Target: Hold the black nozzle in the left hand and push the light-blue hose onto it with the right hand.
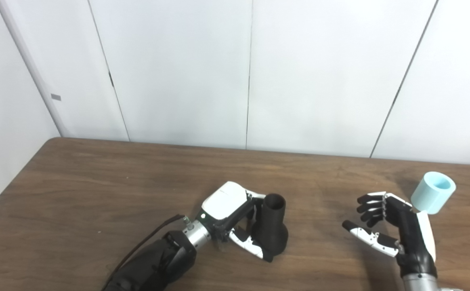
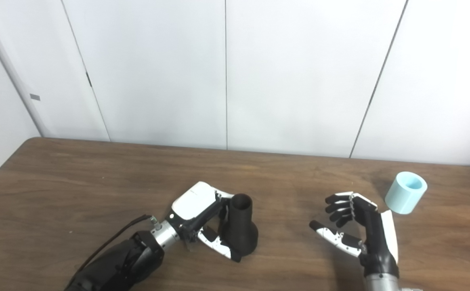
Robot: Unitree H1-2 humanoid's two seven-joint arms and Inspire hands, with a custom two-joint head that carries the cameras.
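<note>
Table [image 1: 97, 182]: brown wood-grain top, white panelled wall behind.
Black nozzle [image 1: 271, 230]: upright on the table, flared base down, open mouth up.
Left hand [image 1: 235, 218]: fingers and thumb wrapped around the black nozzle.
Light-blue hose [image 1: 433, 192]: short cylinder, tilted, far to the nozzle's right.
Right hand [image 1: 392, 226]: empty, fingers curled apart, just beside the hose, palm toward the nozzle.

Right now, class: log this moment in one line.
left hand: fingers around black nozzle, upright on table | right hand: open, empty | light-blue hose: beside it, ungrasped
</note>
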